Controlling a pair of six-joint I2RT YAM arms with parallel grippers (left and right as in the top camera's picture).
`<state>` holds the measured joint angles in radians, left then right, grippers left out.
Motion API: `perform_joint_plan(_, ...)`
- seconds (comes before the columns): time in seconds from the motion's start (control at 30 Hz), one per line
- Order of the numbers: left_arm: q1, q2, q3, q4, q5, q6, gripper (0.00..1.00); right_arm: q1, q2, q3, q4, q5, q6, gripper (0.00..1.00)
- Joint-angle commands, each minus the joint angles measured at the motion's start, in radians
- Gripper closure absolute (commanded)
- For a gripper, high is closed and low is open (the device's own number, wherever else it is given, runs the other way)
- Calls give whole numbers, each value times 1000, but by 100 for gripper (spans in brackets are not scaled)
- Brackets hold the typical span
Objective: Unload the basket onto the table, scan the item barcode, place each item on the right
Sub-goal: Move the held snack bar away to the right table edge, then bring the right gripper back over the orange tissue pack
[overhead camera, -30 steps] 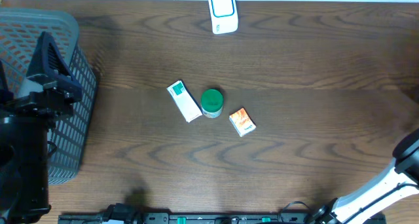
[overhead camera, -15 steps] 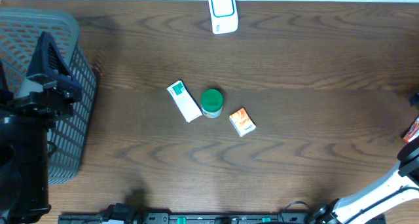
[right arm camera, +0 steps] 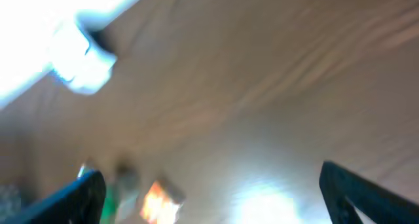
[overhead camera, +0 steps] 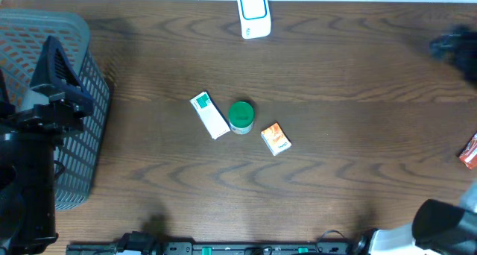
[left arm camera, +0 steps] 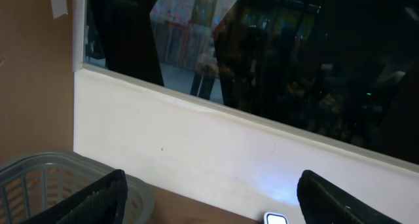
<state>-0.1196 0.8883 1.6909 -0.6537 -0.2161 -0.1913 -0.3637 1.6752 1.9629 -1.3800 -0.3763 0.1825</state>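
At far right, right gripper (overhead camera: 453,48) has appeared, jaws apart

Looks like a mock shop checkout set up indoors. Suggested by a wood-grain counter (overhead camera: 343,76) with a white scanner (overhead camera: 253,15) standing at the far edge, a grey mesh basket (overhead camera: 88,147) at the left end, and small retail goods grouped mid-counter: a white-and-green box (overhead camera: 209,115), a green-lidded jar (overhead camera: 241,116) just beside it, an orange pack (overhead camera: 275,139) near on the right. Backed by a plain white wall (left arm camera: 196,145) under a dark window (left arm camera: 275,47) full of reflections; more test room than real store.
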Motion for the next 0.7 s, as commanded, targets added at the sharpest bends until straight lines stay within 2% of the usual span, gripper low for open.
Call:
perform_joint_plan(0.0,3,-3,0,3,-5,-13,17,152,48,-68,-72,-78,-37,1)
perform_joint_plan(0.03,3,-3,0,3,-5,-12,17,187,51,-87,-84,-78,-28,1)
perform_joint_plan(0.13,3,-3,0,3,-5,-13,17,325,53,-185,-106,-89,126,1)
perform_joint_plan(0.23,3,-3,0,3,-5,-13,17,445,53,-277,-36,-106,297,1)
perform_joint_plan(0.37,3,-3,0,3,-5,-13,17,542,53,-349,98,-12,343,1)
perform_joint_plan(0.47,3,-3,0,3,-5,-13,17,596,53,-395,102,52,619,1)
perform_joint_plan(0.53,3,-3,0,3,-5,-12,17,618,53,-417,85,80,710,1)
perform_joint_plan(0.6,3,-3,0,3,-5,-13,17,637,53,-441,83,103,734,1)
perform_joint_plan(0.63,3,-3,0,3,-5,-13,17,644,53,-449,86,126,709,10)
perform_joint_plan(0.67,3,-3,0,3,-5,-13,17,661,53,-467,96,210,614,44)
